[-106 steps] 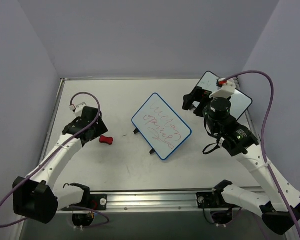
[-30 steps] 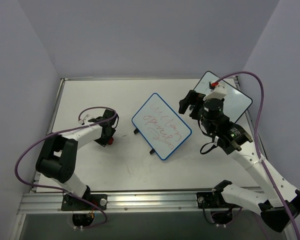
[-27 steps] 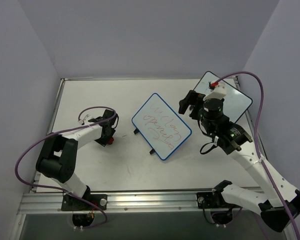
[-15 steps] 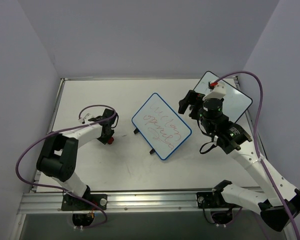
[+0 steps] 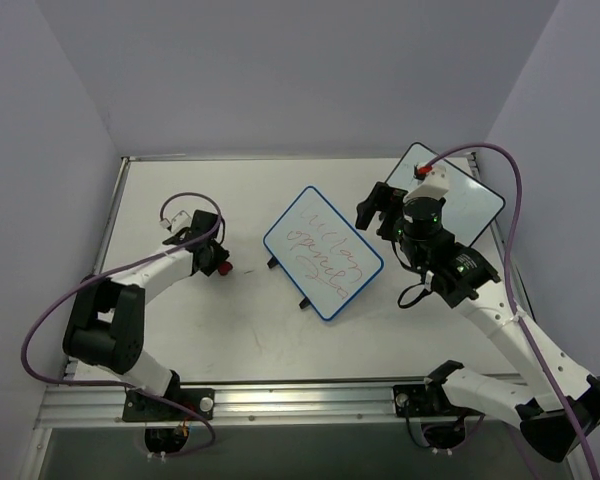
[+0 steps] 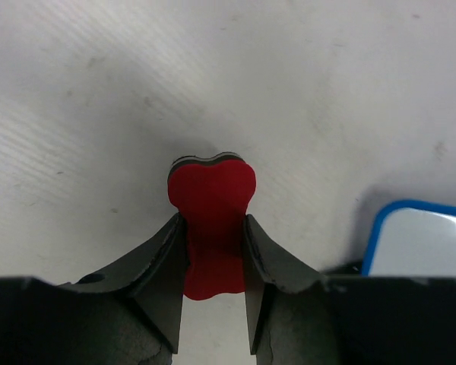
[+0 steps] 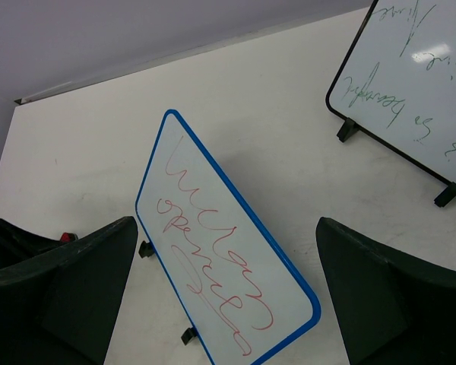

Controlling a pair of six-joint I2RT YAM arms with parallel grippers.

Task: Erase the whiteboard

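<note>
I count two whiteboards on the table (image 5: 180,330). The blue-framed whiteboard (image 5: 323,252) is the one I take my bearings from. It stands tilted on two small black feet and has red scribble across its face. The black-framed whiteboard (image 5: 450,195) sits to its right and farther back, well apart, and has green writing on it.

There is one red eraser (image 6: 211,217), just left of the blue-framed whiteboard and near its left corner. The left gripper (image 6: 213,258) has it pinched at its narrow waist, one finger pressed to each side. I cannot tell whether the eraser rests on the table or is lifted off it.

The right gripper (image 5: 377,210) hangs above the gap between the two boards, just right of the blue-framed whiteboard. Its two fingers (image 7: 68,281) are spread wide with nothing between them, and its wrist camera looks down on the red scribble.
</note>
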